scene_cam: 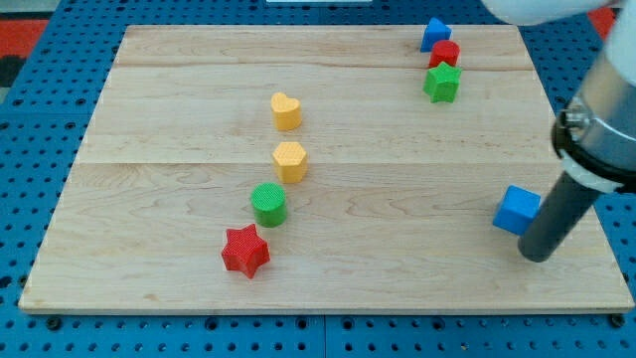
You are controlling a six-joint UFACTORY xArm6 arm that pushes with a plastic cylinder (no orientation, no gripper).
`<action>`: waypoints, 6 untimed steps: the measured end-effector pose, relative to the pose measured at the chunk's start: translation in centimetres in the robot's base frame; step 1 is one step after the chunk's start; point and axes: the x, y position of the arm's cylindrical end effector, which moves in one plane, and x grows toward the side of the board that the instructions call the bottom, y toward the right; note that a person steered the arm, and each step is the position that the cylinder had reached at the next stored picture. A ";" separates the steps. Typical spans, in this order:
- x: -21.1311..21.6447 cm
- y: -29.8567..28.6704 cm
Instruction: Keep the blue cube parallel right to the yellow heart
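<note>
Camera view: wooden board [328,80] on a blue pegboard. Eight blocks counted: two blue, two yellow, two green, two red.

Blue cube [518,210] sits at the near right of the board, turned slightly off the board's edges, with no clear long axis. My tip [538,257] rests just beside the cube's near right corner; contact or a small gap cannot be told. No fingers here, only a straight dark rod, so nothing is gripped.

Yellow heart [286,110] lies left of centre on the far half, well apart from the cube. Near of it, in a line slanting left: yellow hexagon [289,161], green cylinder [268,204], red star [245,250].

Far right cluster, in a close row: blue triangular block [434,34], red block [445,54] of unclear shape, green star [442,83]
</note>
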 end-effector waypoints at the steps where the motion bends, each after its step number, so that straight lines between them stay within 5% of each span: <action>1: -2.1 1.2; 2: -5.2 -4.3; 4: -4.3 -4.9; 6: -12.7 -12.3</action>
